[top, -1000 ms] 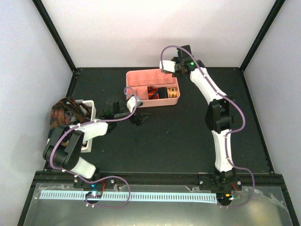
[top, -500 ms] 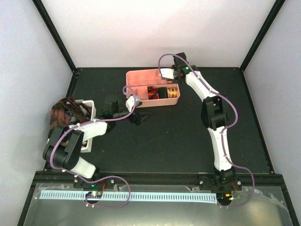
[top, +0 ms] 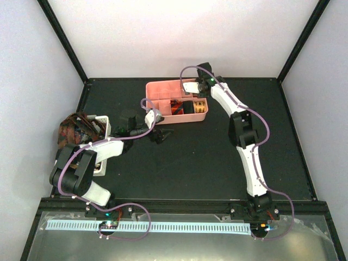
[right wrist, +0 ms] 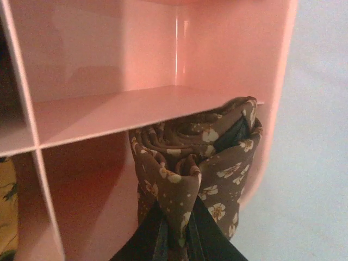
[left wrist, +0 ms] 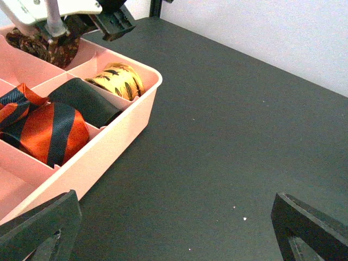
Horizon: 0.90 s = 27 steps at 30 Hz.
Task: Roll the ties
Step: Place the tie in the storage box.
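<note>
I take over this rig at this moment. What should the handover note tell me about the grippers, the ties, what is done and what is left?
Left gripper: open, empty, above the table beside the pink tray.
Right gripper: shut on the rolled brown tie, holding it in a far compartment of the tray.
Done: red-orange tie, black tie and gold tie lie rolled in tray compartments.
Left: release the brown tie; then, probably, roll the loose ties heaped on the white basket.
</note>
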Motion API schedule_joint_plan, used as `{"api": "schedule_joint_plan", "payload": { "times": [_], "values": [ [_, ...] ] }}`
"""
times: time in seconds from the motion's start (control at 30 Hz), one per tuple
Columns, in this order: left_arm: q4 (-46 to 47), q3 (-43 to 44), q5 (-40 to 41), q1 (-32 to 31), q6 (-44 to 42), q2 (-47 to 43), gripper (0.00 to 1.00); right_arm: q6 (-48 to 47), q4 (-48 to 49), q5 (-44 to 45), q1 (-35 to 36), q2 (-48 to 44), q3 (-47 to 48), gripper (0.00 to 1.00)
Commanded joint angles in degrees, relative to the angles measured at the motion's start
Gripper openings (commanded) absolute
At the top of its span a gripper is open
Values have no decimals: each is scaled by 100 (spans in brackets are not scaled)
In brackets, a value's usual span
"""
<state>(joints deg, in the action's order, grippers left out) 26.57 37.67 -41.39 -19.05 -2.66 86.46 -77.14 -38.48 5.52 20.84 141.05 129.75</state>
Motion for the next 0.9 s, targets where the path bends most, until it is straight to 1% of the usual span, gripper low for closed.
{"api": "schedule_joint_plan", "payload": {
  "times": [0.0, 0.13, 0.27, 0.4, 0.47, 0.6, 0.7, 0.77, 0.87],
  "values": [
    [165, -5, -232, 84, 95, -6, 99, -238, -175, 294, -19, 401, 376, 2],
    [140, -23, -248, 124, 131, -6, 99, -290, -188, 278, -19, 476, 414, 2],
    [147, -26, -273, 147, 142, -6, 99, -334, -582, 174, -14, 360, 285, 2],
    [151, -23, -318, 156, 183, 2, 99, -528, -919, 115, -19, -23, -207, 2],
    [171, -23, -364, 156, 214, 10, 99, -576, -1172, 89, -19, -128, -303, 2],
    [182, -23, -405, 156, 247, -13, 99, -572, -1974, -42, -19, -313, -309, 1],
    [182, -32, -418, 156, 247, -40, 99, -501, -2345, -77, -19, -485, -340, 2],
    [187, -32, -416, 156, 248, -34, 99, -396, -2376, -46, -14, -535, -277, 2],
    [220, -32, -428, 156, 269, 14, 99, -151, -2155, 128, -24, -472, -89, 2]
  ]
}}
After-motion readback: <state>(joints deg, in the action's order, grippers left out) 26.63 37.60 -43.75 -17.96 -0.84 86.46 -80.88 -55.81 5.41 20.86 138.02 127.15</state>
